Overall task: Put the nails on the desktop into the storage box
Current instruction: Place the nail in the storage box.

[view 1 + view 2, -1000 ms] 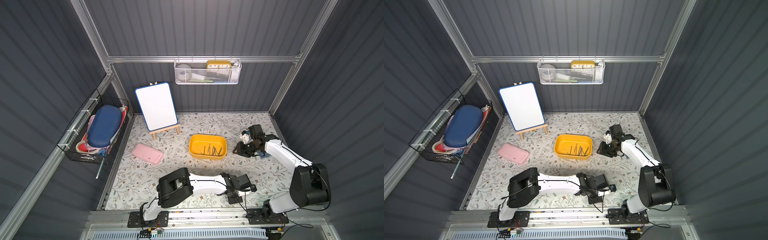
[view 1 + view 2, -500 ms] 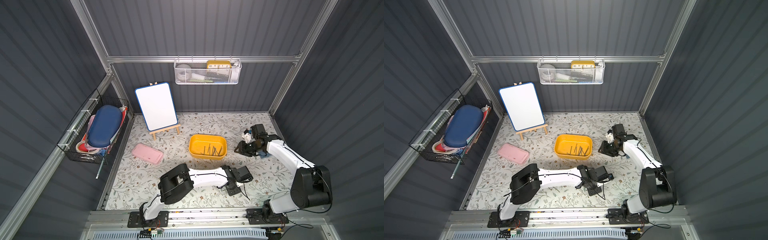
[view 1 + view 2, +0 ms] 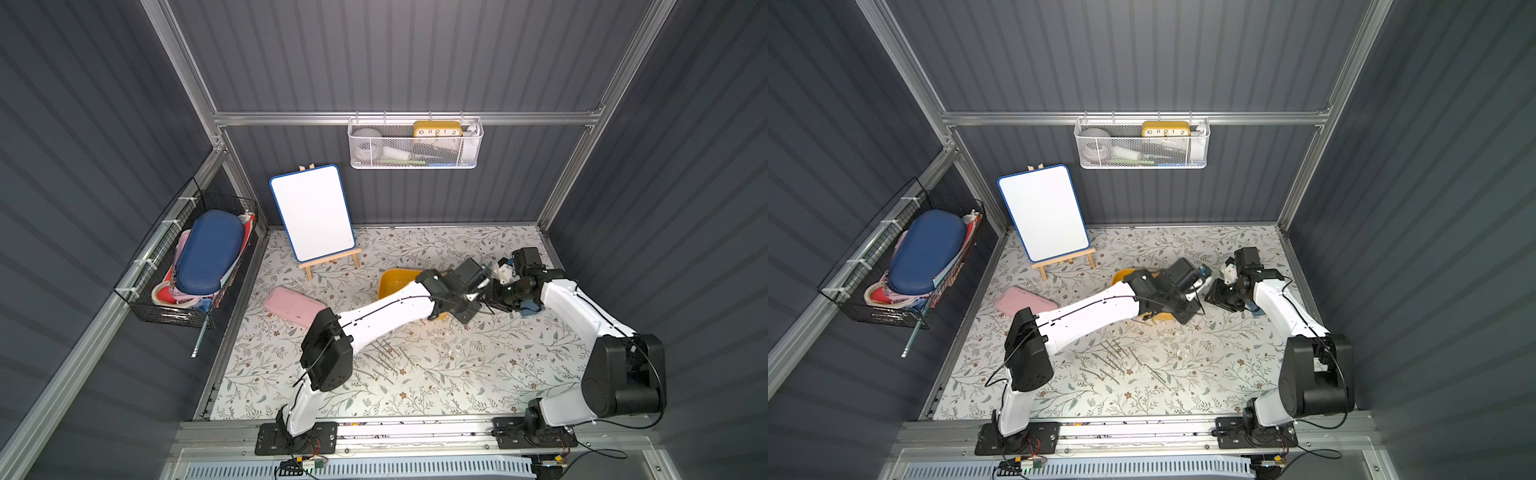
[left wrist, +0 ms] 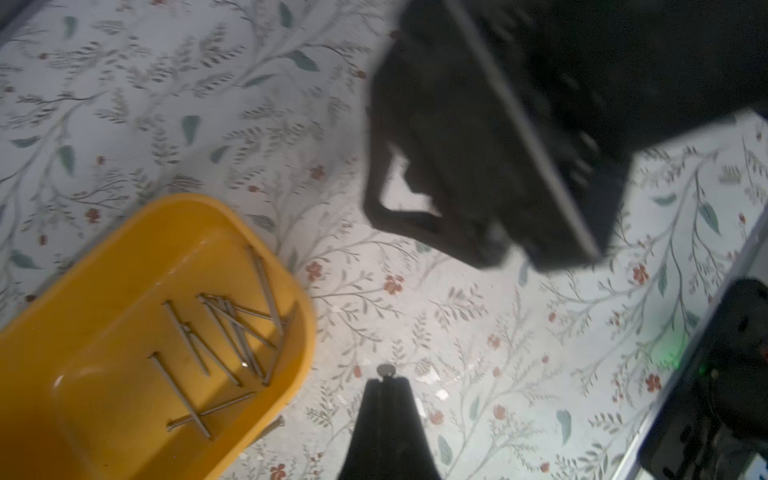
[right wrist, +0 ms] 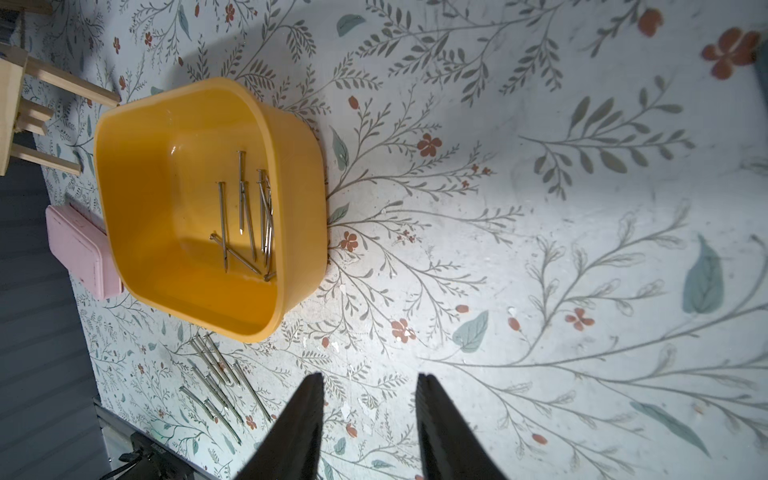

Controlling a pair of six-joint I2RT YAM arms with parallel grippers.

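Lena: Since a second ago the left tool (image 4: 386, 382) has travelled from the front of the bench (image 3: 465, 374) to the right side of the storage box (image 3: 392, 279), its arm now stretched across the box. The right tool (image 5: 370, 378) has hardly shifted.

Tom: How do the left jaws stand?

Lena: Pressed together, with one nail (image 4: 385, 370) pinched at the tips; in the left wrist view its round head faces the camera. The tips hang above bare bench just beside the box's rounded corner, not above the box itself.

Tom: And the right one?

Lena: Partly open, nothing between its fingers (image 5: 305, 415). It hovers above the bench on that same side of the box, and in both top views the two tools nearly meet.

Tom: Where are the nails?

Lena: Two lots. The stored nails (image 5: 249, 216), roughly ten, lie criss-crossed on the floor of the box. The loose nails (image 3: 384, 357) are scattered on the bench towards the front, near the box but apart from it.

Tom: Anything else around?

Lena: A pink case (image 3: 293, 307) lies flat on the bench left of the box, and a whiteboard (image 3: 311, 212) on a small wooden easel (image 3: 330, 262) stands behind that. A white mesh basket (image 3: 415, 156) hangs on the back wall with a yellow clock (image 3: 437, 129) in it; a black wire basket (image 3: 174, 309) on the left wall holds a blue case (image 3: 210, 249).
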